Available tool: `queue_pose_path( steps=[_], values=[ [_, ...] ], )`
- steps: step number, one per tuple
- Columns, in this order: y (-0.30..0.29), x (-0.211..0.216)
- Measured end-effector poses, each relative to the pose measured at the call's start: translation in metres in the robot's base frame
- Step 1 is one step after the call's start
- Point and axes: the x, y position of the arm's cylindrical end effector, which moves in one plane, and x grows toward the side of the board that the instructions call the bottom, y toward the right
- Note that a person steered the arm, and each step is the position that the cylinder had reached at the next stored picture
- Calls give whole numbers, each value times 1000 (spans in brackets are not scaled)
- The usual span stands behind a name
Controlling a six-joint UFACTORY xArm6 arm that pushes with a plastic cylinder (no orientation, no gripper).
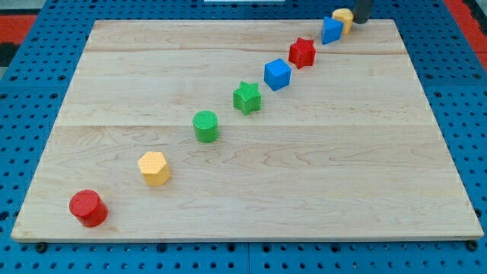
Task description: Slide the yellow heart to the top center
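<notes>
The yellow heart (344, 17) sits at the board's top right corner, near the top edge. My tip (361, 22) is the lower end of a dark rod, right beside the heart on its right side, touching it or nearly so. A blue block (332, 30) sits against the heart's lower left side; its exact shape is unclear.
Other blocks run in a diagonal line down to the view's bottom left: a red star (302, 52), a blue cube (278, 74), a green star (246, 97), a green cylinder (205, 125), a yellow hexagon (154, 168) and a red cylinder (88, 208). The wooden board (319, 175) lies on a blue perforated base.
</notes>
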Motion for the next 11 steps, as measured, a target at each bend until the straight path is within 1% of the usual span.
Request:
queue_pose_path(
  steps=[1, 2, 4, 5, 6, 7, 8, 10, 11],
  values=[
    [-26, 3],
    [-28, 11],
    [-28, 69],
    [3, 69],
    [15, 23],
    [10, 0],
    [3, 0],
    [-76, 1],
    [-82, 1]
  ],
)
